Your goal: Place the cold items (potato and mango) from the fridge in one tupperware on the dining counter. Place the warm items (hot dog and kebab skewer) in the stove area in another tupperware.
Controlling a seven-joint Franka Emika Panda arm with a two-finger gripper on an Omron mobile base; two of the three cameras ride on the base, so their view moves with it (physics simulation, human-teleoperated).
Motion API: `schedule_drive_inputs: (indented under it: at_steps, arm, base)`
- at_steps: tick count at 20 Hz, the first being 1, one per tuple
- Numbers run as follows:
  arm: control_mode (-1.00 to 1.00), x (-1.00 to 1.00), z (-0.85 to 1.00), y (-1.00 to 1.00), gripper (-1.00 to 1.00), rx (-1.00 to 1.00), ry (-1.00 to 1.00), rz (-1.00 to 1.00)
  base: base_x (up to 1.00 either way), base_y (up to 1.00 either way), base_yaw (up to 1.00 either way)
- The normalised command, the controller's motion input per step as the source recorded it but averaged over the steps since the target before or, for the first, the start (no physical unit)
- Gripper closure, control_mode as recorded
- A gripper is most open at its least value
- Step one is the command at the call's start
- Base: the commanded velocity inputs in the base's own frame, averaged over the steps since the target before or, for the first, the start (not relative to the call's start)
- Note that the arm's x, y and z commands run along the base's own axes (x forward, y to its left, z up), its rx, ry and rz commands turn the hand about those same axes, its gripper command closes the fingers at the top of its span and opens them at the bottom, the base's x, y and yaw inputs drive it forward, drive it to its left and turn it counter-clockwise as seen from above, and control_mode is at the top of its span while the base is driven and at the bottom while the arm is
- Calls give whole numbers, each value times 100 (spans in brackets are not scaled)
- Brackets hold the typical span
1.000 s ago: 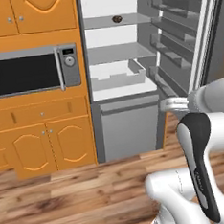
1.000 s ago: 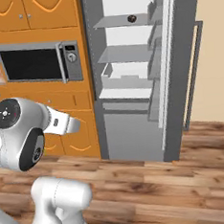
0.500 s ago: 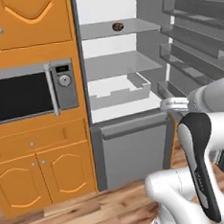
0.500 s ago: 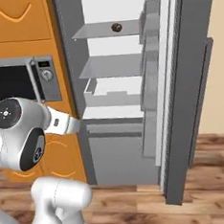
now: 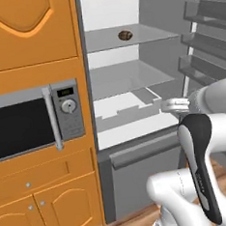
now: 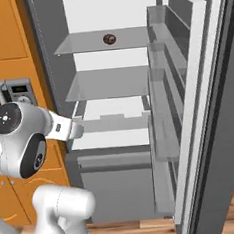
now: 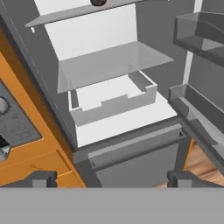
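Observation:
The fridge (image 5: 137, 146) stands open in front of me. A small brown potato (image 5: 124, 35) lies on its upper glass shelf (image 6: 109, 38), and only its lower edge shows at the top of the hand view (image 7: 98, 2). My gripper (image 7: 113, 179) is open with nothing between its fingertips (image 7: 43, 178). It points at the fridge's lower part, well below and short of the potato. The mango, hot dog, kebab skewer and tupperware are out of view.
An open white drawer (image 5: 129, 108) sits under the middle shelf. The fridge door (image 6: 199, 112) with its shelf bins stands open on the right. Left of the fridge, orange cabinets (image 5: 25, 35) hold a built-in microwave (image 5: 28, 124). The floor is wood (image 7: 205, 162).
The base has driven closer to the fridge, so the whole scene has grown and shifted in both base views. The gripper has stayed open.

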Motion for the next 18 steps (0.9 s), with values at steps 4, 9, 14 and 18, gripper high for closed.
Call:
schedule_drive_inputs:
  at_steps: [4,9,14,18]
  arm:
    - [100,0,0,0,-100,0,0,0]
    - [100,0,0,0,-100,0,0,0]
    - [100,0,0,0,-100,0,0,0]
    - [100,0,0,0,-100,0,0,0]
  base:
    - [70,8,-14]
    - [67,0,-9]
    - [64,-3,-5]
    - [55,-6,-1]
